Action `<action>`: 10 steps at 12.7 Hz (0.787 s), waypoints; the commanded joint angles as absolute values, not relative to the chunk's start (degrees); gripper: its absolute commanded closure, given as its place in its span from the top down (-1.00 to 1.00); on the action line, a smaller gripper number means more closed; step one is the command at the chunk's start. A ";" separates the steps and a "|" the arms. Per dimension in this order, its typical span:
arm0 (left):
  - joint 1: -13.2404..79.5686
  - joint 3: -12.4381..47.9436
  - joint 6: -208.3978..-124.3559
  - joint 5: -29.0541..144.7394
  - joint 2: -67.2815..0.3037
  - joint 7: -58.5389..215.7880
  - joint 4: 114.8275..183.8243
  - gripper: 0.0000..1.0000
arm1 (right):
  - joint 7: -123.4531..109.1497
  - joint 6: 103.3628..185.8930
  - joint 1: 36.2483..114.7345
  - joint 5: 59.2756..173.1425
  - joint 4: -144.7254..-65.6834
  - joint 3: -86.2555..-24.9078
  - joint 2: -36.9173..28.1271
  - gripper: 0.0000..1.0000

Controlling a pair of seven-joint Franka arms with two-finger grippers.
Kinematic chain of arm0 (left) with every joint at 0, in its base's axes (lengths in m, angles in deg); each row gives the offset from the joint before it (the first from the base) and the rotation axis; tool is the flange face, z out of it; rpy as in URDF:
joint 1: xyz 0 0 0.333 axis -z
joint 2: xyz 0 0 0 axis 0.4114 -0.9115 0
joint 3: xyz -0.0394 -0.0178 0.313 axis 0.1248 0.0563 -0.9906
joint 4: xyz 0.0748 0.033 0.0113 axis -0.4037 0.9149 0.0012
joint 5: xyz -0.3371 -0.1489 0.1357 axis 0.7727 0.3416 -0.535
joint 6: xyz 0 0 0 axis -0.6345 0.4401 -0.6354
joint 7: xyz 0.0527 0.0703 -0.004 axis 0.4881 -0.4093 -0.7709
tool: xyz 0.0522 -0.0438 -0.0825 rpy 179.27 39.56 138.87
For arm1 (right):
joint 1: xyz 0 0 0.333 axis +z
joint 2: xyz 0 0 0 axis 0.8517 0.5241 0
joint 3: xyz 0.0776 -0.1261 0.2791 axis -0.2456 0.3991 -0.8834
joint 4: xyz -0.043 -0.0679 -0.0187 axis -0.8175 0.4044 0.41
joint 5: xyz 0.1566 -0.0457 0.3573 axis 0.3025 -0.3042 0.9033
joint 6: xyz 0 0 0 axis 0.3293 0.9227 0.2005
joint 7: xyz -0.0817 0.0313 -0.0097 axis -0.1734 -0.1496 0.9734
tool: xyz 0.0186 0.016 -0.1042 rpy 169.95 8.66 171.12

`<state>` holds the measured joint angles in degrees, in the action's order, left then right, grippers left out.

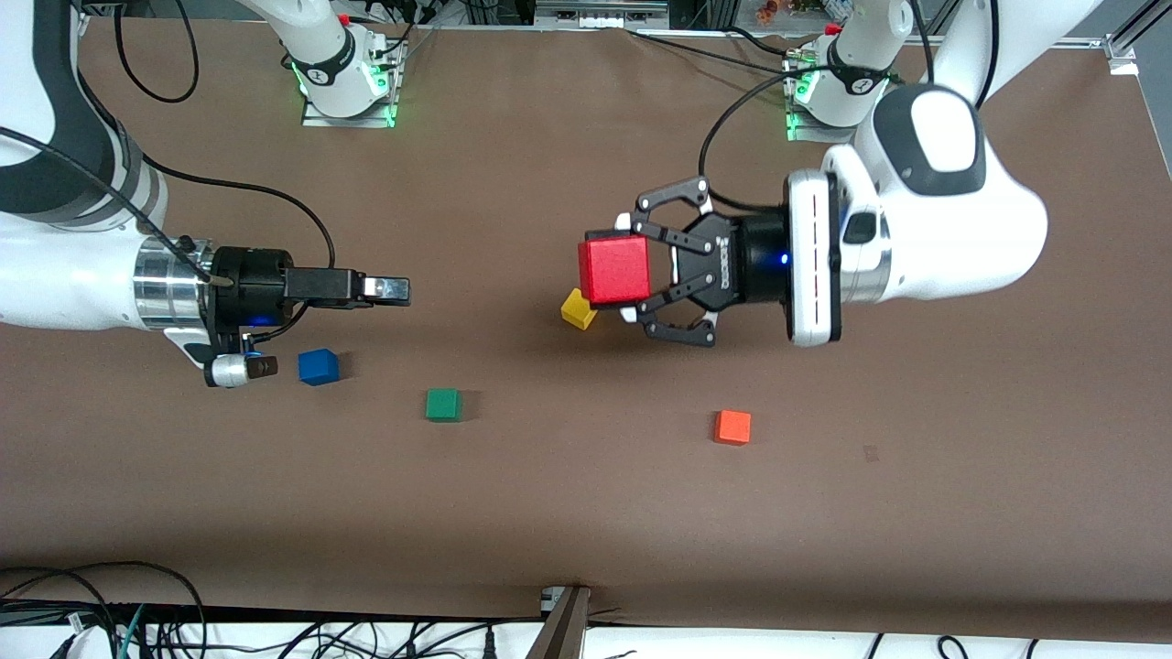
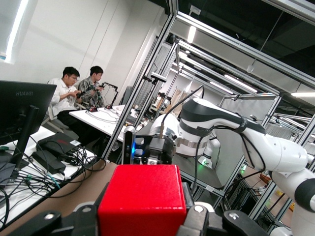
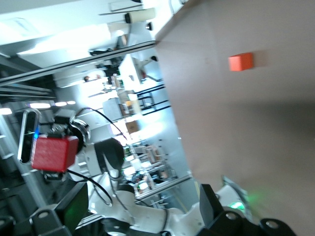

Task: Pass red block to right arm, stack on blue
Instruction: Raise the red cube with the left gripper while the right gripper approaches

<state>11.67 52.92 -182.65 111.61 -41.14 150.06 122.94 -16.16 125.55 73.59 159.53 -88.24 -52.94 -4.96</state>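
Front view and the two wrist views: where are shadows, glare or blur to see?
Front view: soft shadows lie on the brown table beside the blue cube and the green cube. Left wrist view: the red block fills the foreground, slightly soft. Right wrist view: bright ceiling glare; the orange cube looks blurred.

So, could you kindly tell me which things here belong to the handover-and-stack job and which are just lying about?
Part of the job:
- red block, held in the shut left pincer above the table
- open right pincer, waiting
- blue cube, beside the right pincer

Just lying about:
- yellow cube
- green cube
- orange cube
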 commanded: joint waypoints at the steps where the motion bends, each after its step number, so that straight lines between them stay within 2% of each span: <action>1: 11.99 51.81 -182.98 107.40 -37.41 141.36 122.83 -1.00 | -20.24 125.42 73.86 162.68 -87.75 -53.12 -5.53 1.00; 5: 13.38 52.16 -183.16 100.38 -35.91 132.82 121.60 -1.00 | -25.27 126.03 74.56 164.09 -87.39 -53.38 -6.59 1.00; 8: 16.29 51.64 -183.25 94.58 -35.99 125.88 117.39 -1.00 | -29.92 130.24 77.10 164.18 -87.22 -53.38 -6.94 1.00; 10: 16.56 51.55 -183.25 92.10 -35.99 124.80 117.20 -1.00 | -33.44 132.10 78.17 164.18 -87.22 -53.56 -7.12 1.00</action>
